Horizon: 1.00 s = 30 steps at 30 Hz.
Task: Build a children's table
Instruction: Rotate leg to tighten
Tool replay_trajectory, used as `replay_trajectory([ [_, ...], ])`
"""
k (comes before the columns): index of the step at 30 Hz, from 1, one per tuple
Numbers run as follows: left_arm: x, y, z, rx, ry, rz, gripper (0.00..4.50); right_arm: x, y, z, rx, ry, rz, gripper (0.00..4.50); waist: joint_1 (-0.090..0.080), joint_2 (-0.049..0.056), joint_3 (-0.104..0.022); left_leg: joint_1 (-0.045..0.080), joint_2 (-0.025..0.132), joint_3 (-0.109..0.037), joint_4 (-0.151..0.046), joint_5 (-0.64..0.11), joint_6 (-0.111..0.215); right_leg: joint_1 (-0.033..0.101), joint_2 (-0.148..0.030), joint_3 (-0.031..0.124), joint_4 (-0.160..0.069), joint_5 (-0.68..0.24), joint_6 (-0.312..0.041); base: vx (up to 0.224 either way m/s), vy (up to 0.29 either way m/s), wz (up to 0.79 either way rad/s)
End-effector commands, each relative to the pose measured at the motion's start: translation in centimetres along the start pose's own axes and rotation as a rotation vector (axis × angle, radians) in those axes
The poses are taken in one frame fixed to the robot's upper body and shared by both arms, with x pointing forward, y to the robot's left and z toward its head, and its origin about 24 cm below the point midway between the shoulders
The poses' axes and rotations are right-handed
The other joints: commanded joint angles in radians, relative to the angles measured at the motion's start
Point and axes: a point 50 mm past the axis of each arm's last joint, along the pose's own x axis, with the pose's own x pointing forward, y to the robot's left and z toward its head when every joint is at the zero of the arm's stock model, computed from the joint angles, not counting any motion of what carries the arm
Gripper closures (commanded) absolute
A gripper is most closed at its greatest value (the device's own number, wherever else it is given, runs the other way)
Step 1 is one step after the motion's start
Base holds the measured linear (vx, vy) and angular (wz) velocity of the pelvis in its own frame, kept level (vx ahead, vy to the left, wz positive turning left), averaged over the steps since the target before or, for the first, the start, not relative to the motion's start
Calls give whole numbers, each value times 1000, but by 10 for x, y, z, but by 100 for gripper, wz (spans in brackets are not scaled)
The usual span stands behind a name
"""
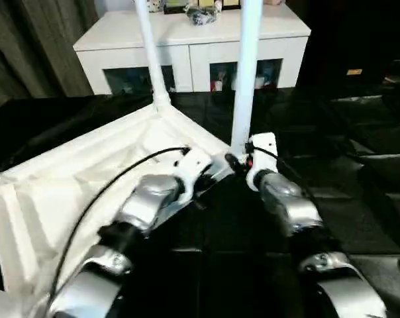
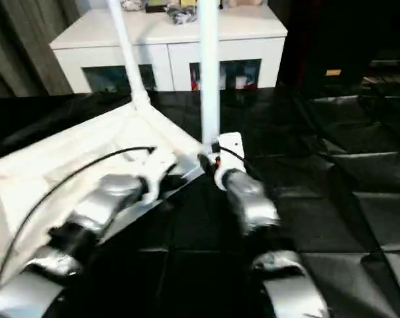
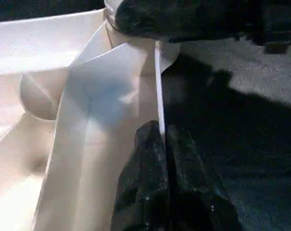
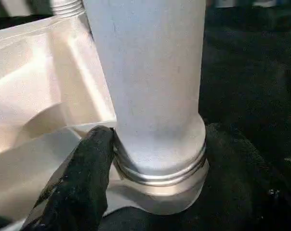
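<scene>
The white tabletop (image 1: 87, 179) is lying upside down on the black floor covering (image 2: 332, 199), its ribbed underside facing up, spreading from the centre of the head view toward eight o'clock. Two white legs are standing upright in its corner sockets: the far leg (image 1: 150, 53) at twelve o'clock and the near leg (image 1: 246, 73) just toward one o'clock of it.

The left gripper (image 3: 164, 144) is pressing its fingers together on the thin edge of the tabletop beside the near corner. The right gripper (image 1: 236, 162) is holding its fingers spread around the base of the near leg, one black finger (image 4: 87, 163) touching it just above the socket.

A white cabinet (image 1: 193, 46) is standing behind.
</scene>
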Motion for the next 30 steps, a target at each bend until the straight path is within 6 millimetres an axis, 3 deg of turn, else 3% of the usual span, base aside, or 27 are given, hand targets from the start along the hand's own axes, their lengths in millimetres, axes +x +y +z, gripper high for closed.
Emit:
replay_trajectory([
  [1,8,-16,6,65,-16,-85,450,0,-3,-12,22,58,-42,184,-3,-1,-62,20,51,-36,-79,-224,28,45,-61,35,-69,-58,-244,0,0,0],
  [4,6,-15,3,80,-11,-98,450,-1,-6,-7,31,6,-13,184,-4,0,-61,22,52,-36,-80,-248,28,45,-60,35,-71,-77,-242,0,0,0],
  [5,5,-14,2,85,-10,-101,450,-3,-7,-2,20,-37,4,128,-3,1,-62,21,52,-36,-80,-244,28,45,-61,35,-70,-74,-242,0,0,0],
  [10,4,-11,2,98,-28,-104,450,-11,-11,4,-44,-98,34,80,10,-4,-64,17,53,-34,-73,-168,72,47,-64,36,-65,-25,-246,0,0,0],
  [11,3,-9,2,107,-40,-102,450,-16,-13,5,-74,-108,77,80,11,-8,-63,16,52,-33,-72,-166,78,48,-63,35,-67,-30,-244,0,0,0],
  [14,1,-7,4,130,-72,-94,450,-29,-19,5,-135,-117,175,50,23,-5,-59,18,55,-32,-74,-190,82,44,-63,37,-74,-93,-220,0,0,0],
  [18,-1,-4,7,121,-115,-74,450,-38,-28,7,-139,-127,230,38,19,-5,-58,15,55,-35,-78,-206,74,46,-63,37,-76,-134,-211,0,0,0],
  [19,-5,-1,10,113,-149,-67,406,-48,-39,9,-149,-132,286,29,19,1,-55,17,54,-34,-77,-228,76,45,-63,37,-81,-166,-206,0,0,0],
  [21,-7,0,11,101,-162,-73,395,-52,-43,11,-155,-134,313,29,22,-5,-57,19,57,-34,-75,-224,81,43,-63,39,-83,-165,-203,0,0,0],
  [22,-7,0,11,98,-165,-74,395,-53,-44,11,-157,-134,320,29,24,-5,-60,10,54,-35,-71,-179,98,49,-67,38,-77,-136,-209,0,0,0],
  [23,-10,1,11,92,-171,-87,388,-58,-49,12,-171,-132,346,29,24,-2,-60,9,55,-35,-71,-172,102,46,-67,38,-77,-133,-213,0,0,0],
  [24,-10,1,11,92,-171,-87,372,-58,-49,12,-171,-132,346,29,22,-9,-60,7,54,-35,-70,-163,106,48,-64,36,-76,-127,-215,0,0,0],
  [28,-22,3,8,83,-196,-123,325,-77,-61,11,-231,-83,460,29,25,-12,-64,2,56,-35,-61,-105,157,50,-64,35,-64,-57,-231,0,0,0],
  [29,-26,4,7,77,-203,-129,313,-81,-62,11,-239,-73,491,29,24,-21,-63,2,56,-33,-61,-101,162,47,-62,35,-66,-59,-230,0,0,0],
  [30,-26,4,7,77,-203,-129,305,-81,-62,11,-239,-73,491,29,25,-17,-64,2,56,-34,-60,-98,165,49,-63,34,-62,-58,-234,0,0,0],
])
